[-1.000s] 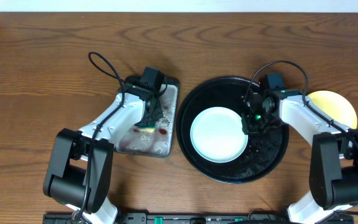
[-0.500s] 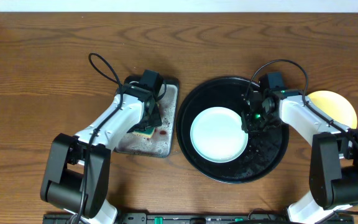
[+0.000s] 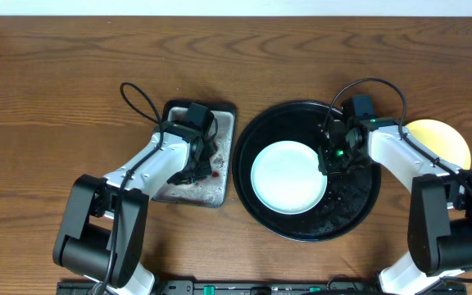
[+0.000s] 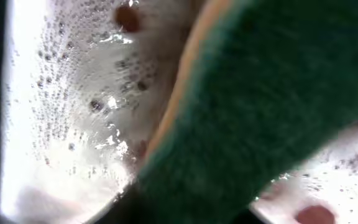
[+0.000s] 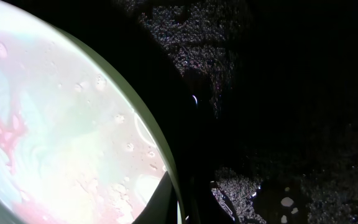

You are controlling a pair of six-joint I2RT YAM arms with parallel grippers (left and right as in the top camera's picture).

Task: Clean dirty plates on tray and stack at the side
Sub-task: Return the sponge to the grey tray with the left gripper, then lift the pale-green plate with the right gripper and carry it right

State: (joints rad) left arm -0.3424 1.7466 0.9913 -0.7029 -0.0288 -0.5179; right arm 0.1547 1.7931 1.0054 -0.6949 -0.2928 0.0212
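Note:
A pale mint plate (image 3: pixel 285 176) lies in the round black tray (image 3: pixel 359 205). In the right wrist view the plate (image 5: pixel 55 124) has red smears and foam, and the tray's wet floor (image 5: pixel 303 93) is beside it. My right gripper (image 3: pixel 331 160) is shut on the plate's right rim (image 5: pixel 185 199), one finger inside and one outside. A yellow plate (image 3: pixel 445 139) lies on the table right of the tray. My left gripper (image 3: pixel 195 162) is shut on the green sponge (image 4: pixel 272 112) and presses it on the grey metal tray. Only one mint plate shows.
The rectangular grey metal tray (image 3: pixel 179 190) stands left of the black tray. It holds foam and red sauce spots (image 4: pixel 61 124). A black cable (image 3: pixel 138 90) loops behind the left arm. Bare wooden table (image 3: pixel 56 98) lies at the far left and back.
My left gripper has shifted a little on the grey tray and now covers the sponge, which showed below it before. The right arm and the plate have not moved.

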